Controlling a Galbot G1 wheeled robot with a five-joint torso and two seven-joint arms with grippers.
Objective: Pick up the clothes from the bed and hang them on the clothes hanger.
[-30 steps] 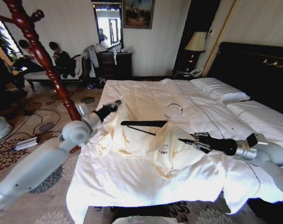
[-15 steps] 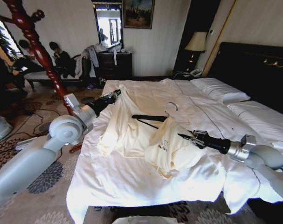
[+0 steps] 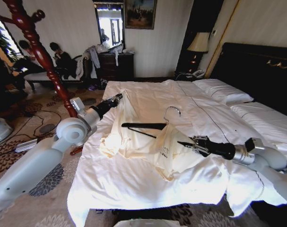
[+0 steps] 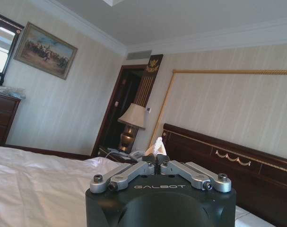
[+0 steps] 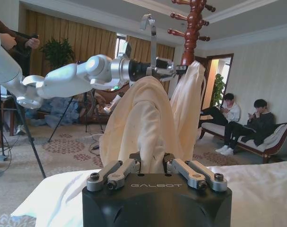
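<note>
Clothes (image 3: 148,139) on hanger (image 3: 145,126), pinched with slack between left claw (image 3: 119,97) and right claw (image 3: 183,143), above bed (image 3: 134,189).

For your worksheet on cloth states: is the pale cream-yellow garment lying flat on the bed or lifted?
Lifted. The pale cream-yellow thin garment is tented above the white-duveted bed, pinched by the left claw and right claw.

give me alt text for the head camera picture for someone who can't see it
Two robot arms hold a cream-yellow garment up off a white bed, the left gripper shut on one end and the right gripper on the other. A black hanger sits partly inside the garment, with a red-brown coat stand off to the left.
</note>
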